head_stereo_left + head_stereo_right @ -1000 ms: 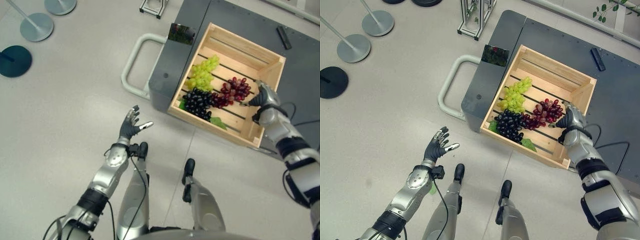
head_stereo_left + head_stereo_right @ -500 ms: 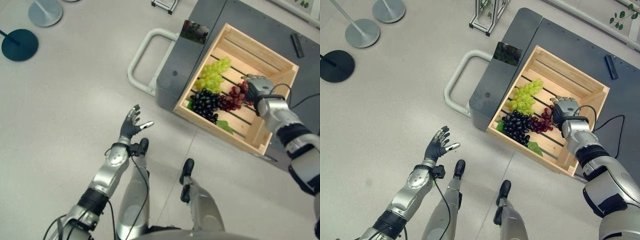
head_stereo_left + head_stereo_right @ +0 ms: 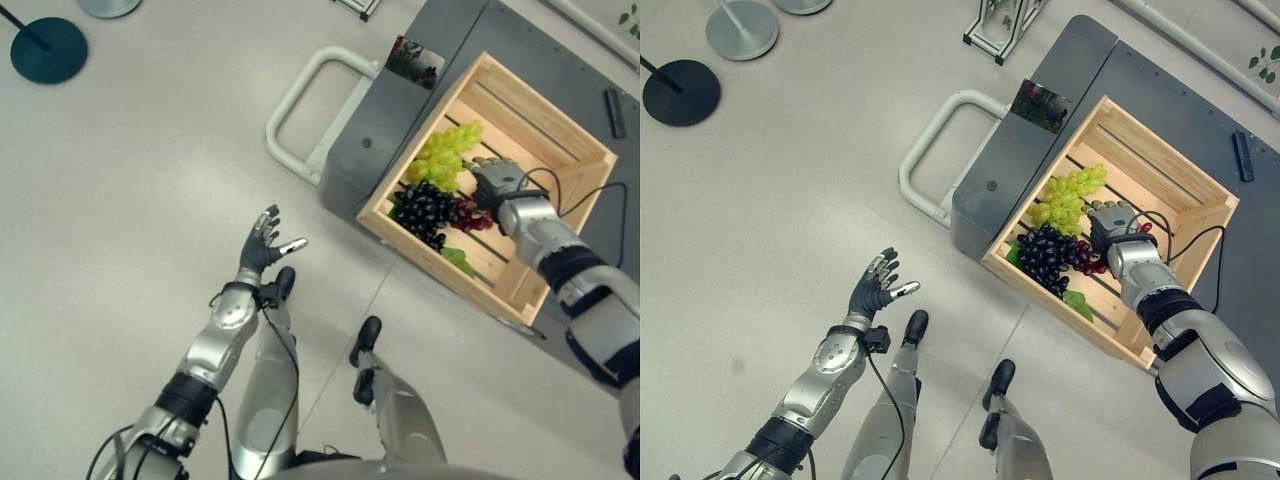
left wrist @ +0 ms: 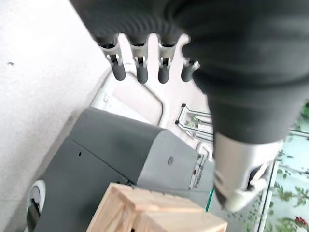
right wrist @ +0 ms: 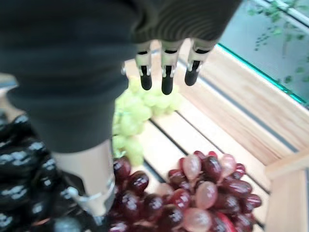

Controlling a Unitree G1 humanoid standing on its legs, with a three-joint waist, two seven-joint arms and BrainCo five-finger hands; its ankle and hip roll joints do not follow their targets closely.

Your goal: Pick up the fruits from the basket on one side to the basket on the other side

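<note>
The wooden crate (image 3: 1185, 175) was taken as the landmark, resting on a grey cart (image 3: 1040, 165) with a pale tubular handle (image 3: 930, 175) on the side nearest the fruit. Inside the crate three bunches were seen lying on the slats: green grapes (image 3: 1068, 197) toward the cart-handle side, black grapes (image 3: 1045, 256) at the near wall, and red grapes (image 5: 203, 193) between them and the crate's far corner, the red touching the black. The right hand (image 3: 1110, 222) was held inside the crate, directly over the red bunch, its fingers (image 5: 166, 77) extended and relaxed, closed on nothing; no fruit had been gripped yet. The left hand (image 3: 875, 290) was held outside the crate, well apart from it over the floor, fingers spread and empty. No second basket was visible. Several failures were judged possible. Because the red and black bunches were touching, a closing grip might catch berries from both, so that the black bunch would be dragged along. Loose berries might be stripped off if only the outer grapes were pinched rather than the stem or body. The hand might also be knocked against the crate wall on lifting, since little room was left beside it.
</note>
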